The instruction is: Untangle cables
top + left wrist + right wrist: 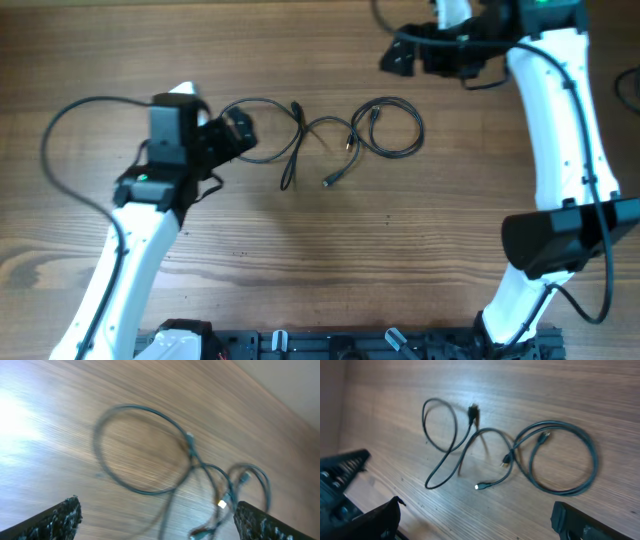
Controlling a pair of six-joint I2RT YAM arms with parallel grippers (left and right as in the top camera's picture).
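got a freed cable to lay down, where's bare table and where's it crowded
Bare: the wide stretch of table in front of the cables, between the left arm and right arm; also the far strip behind them, left of the right claw. Crowded: the middle band from the left claw across the loops.

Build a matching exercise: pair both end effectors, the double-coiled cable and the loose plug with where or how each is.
Things:
1 left end effector
2 right end effector
3 double-coiled cable
4 loose plug

Places or states:
A sticking out nearest the robot
B open, beside the single loop
C lying on the robot's right
D open, well away from the cables

Pairs: 1-B, 2-D, 3-C, 4-A
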